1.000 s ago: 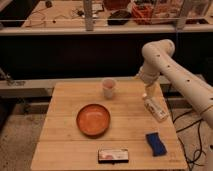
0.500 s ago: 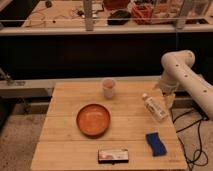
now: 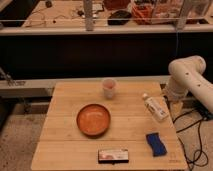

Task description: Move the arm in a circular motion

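The arm [image 3: 189, 76] is a thick white tube with a bulbous joint, standing at the right edge of the wooden table [image 3: 65, 135]. One segment runs off toward the lower right of the camera view. Below the joint the gripper [image 3: 174, 106] hangs just past the table's right edge, beside the lying bottle [image 3: 155, 107] and holding nothing that I can see.
On the table are an orange bowl [image 3: 93, 120] at the middle, a pink cup [image 3: 109, 88] behind it, a blue sponge [image 3: 156, 144] at the front right and a flat snack packet [image 3: 113, 156] at the front edge. Cables [image 3: 196, 142] lie on the floor at the right.
The arm has swung to the right, from above the table's back right part out to its right edge. The things on the table have not moved.
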Robot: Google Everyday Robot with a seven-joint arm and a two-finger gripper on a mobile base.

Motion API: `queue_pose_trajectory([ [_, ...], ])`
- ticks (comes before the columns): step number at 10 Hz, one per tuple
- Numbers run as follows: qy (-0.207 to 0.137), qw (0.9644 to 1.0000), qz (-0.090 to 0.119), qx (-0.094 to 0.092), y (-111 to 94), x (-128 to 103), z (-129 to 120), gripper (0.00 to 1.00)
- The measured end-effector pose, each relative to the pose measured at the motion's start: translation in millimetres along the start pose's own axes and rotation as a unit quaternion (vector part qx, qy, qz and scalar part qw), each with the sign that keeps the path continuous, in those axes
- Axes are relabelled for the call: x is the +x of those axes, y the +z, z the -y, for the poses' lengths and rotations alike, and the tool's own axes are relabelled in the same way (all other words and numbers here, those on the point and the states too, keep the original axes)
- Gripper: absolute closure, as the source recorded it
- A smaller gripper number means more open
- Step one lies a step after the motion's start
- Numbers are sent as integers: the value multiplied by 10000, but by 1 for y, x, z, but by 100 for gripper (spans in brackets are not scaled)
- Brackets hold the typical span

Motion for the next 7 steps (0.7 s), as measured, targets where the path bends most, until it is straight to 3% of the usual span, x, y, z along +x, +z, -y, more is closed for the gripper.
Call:
queue_pose_trajectory([
  [3,-58,9996,202,169,-30,-54,-41,20],
  [5,-288,9985,319,337,-54,-96,-42,20],
  [7,-757,9942,488,586,-80,-142,-22,20],
])
